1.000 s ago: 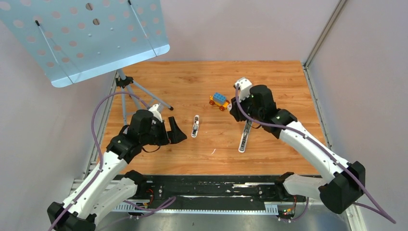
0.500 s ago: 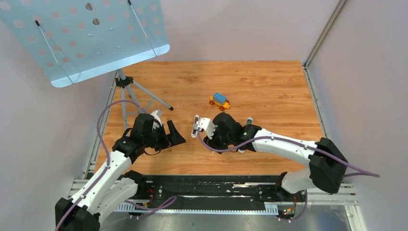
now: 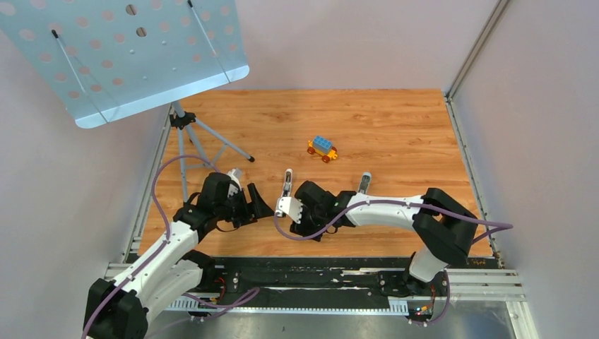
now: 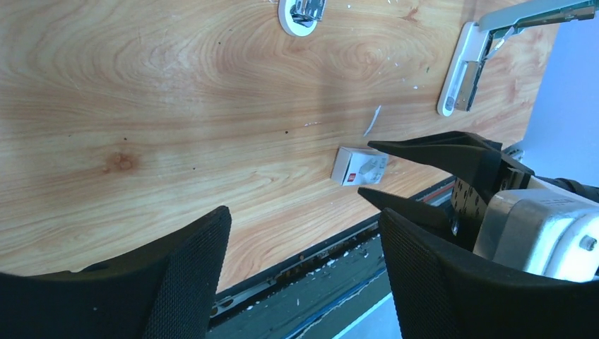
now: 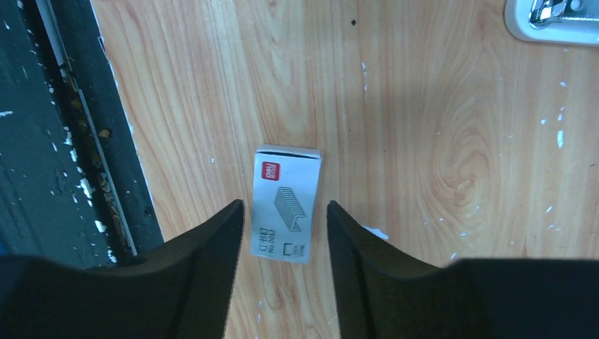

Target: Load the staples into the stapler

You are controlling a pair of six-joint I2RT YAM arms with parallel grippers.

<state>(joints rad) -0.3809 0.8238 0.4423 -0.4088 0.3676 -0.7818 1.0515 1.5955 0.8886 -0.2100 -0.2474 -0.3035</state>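
Observation:
No grey staple strips show; only a small white printed staple box [image 5: 286, 201] lies on the wood near the table's near edge, also in the left wrist view [image 4: 360, 166]. My right gripper [image 5: 284, 206] is open, its fingertips on either side of the box's near end. The white opened stapler [image 4: 463, 78] lies beyond it, and only its far end [image 3: 364, 182] shows from above. My left gripper [image 3: 263, 198] is open and empty, left of the right gripper [image 4: 366, 168].
A small white and metal piece [image 3: 287, 180] lies just beyond the right wrist. A blue and orange toy brick car [image 3: 322, 148] sits further back. A perforated music stand [image 3: 120, 56] on tripod legs [image 3: 205, 138] stands at the far left. A black rail [image 3: 318, 272] borders the near edge.
My right arm swung from the far right over to the near centre and came down with its open fingers around the box. My left gripper shifted slightly nearer.

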